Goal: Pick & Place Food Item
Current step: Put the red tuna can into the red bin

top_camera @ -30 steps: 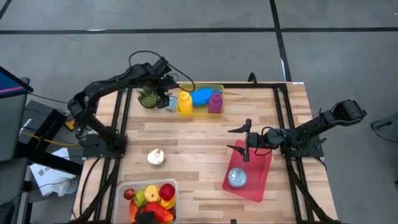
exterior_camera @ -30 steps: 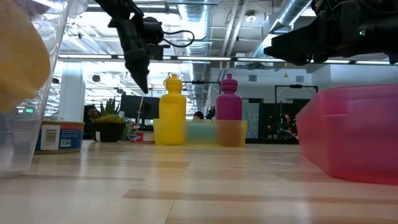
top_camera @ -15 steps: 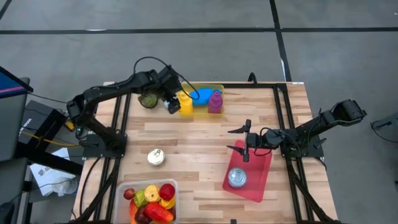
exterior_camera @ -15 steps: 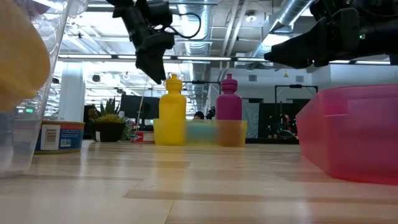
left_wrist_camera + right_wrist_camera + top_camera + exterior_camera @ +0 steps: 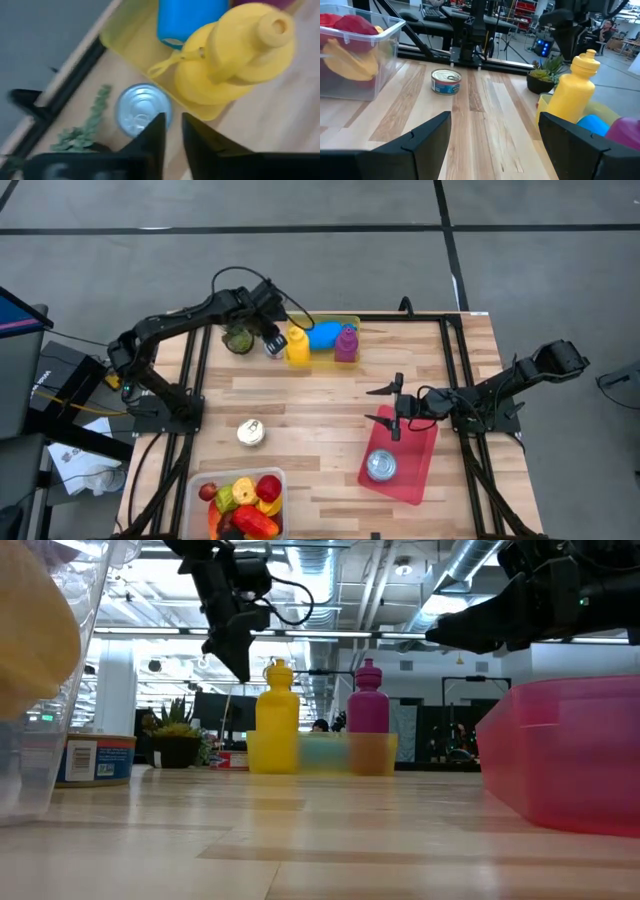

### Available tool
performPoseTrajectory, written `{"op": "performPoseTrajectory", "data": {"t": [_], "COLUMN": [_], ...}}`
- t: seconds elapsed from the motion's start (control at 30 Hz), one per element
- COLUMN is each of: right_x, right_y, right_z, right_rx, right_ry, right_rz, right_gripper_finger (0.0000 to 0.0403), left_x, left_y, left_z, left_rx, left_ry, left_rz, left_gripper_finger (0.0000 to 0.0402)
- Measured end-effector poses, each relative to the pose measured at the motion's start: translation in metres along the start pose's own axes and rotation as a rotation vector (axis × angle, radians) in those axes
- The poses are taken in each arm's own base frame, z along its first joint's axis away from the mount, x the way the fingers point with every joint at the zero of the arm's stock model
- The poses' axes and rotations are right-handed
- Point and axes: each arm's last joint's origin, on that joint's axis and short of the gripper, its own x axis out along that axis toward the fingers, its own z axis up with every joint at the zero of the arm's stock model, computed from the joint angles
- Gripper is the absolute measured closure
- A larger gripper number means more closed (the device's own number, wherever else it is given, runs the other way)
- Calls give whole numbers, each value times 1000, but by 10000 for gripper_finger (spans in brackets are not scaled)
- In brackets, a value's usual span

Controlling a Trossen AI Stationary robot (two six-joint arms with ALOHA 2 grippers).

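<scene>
Heads up on what you can't see well: in the low view the clear bin (image 5: 45, 670) is cut off at the edge and blurred, so its contents read only as a yellow smear. The small can behind the yellow bottle (image 5: 297, 344) is partly hidden from above by the left gripper (image 5: 272, 345); you get it best in the left wrist view, as a silver-topped can (image 5: 142, 108) just beyond the fingertips, beside the potted plant (image 5: 238, 337).

Left gripper: jaws narrow, almost together, nothing between them, raised above the bench (image 5: 320, 405) at the far left corner, next to the yellow bottle.

Right gripper (image 5: 397, 408): jaws wide, holding nothing, hanging over the far end of the red tray (image 5: 418, 468).

Containers:
- Yellow tray (image 5: 352, 323) at the far edge holds the yellow bottle, a blue item (image 5: 324, 334) and a purple bottle (image 5: 346, 343).
- Red tray holds one silver can (image 5: 380, 466).
- Clear bin at the near left edge holds the food: red, yellow and green pieces (image 5: 246, 498). You can make out individual items from above.

A flat tin (image 5: 250, 432) sits loose on the bench, between the bin and the yellow tray.
</scene>
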Motion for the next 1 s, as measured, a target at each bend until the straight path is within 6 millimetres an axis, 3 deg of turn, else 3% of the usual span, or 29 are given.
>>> {"op": "performPoseTrajectory", "data": {"t": [0.1, 0.23, 0.37, 0.7, 1.0], "right_x": [0, 0, 0, 0, 0], "right_y": [0, 0, 0, 0, 0], "right_z": [0, 0, 0, 0, 0], "right_rx": [0, 0, 0, 0, -34], "right_ry": [0, 0, 0, 0, 1], "right_rz": [0, 0, 0, 0, 0], "right_gripper_finger": [112, 112, 112, 112, 112], "left_x": [1, 1, 11, 39, 38], "left_y": [12, 27, 35, 20, 22], "left_z": [0, -4, -8, -3, -1], "left_rx": [-39, -84, -123, -182, -249], "left_ry": [4, 38, 103, 155, 148], "left_rz": [-34, -20, -124, -218, -174], "left_gripper_finger": [393, 400, 401, 401, 401]}}
